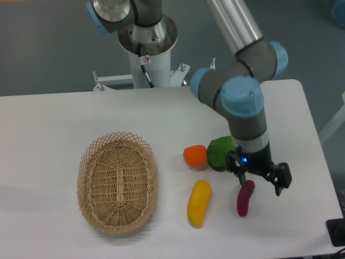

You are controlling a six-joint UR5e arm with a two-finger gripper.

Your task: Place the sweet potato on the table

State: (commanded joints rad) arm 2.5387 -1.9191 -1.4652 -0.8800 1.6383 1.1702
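Observation:
The magenta-purple sweet potato [246, 198] lies on the white table [48, 140] at the front right, pointing roughly front to back. My gripper [261, 185] hangs high above its far end. The two fingers stand wide apart, one to the left of the sweet potato's tip and one well to its right. The jaws are open and do not hold the sweet potato; I cannot tell if the left finger touches it.
A yellow-orange oblong vegetable [199, 203] lies left of the sweet potato. An orange round one [195, 156] and a green one [220, 153] sit just behind, next to the arm's wrist. An empty wicker basket [117, 182] stands at the left. The table's right edge is close by.

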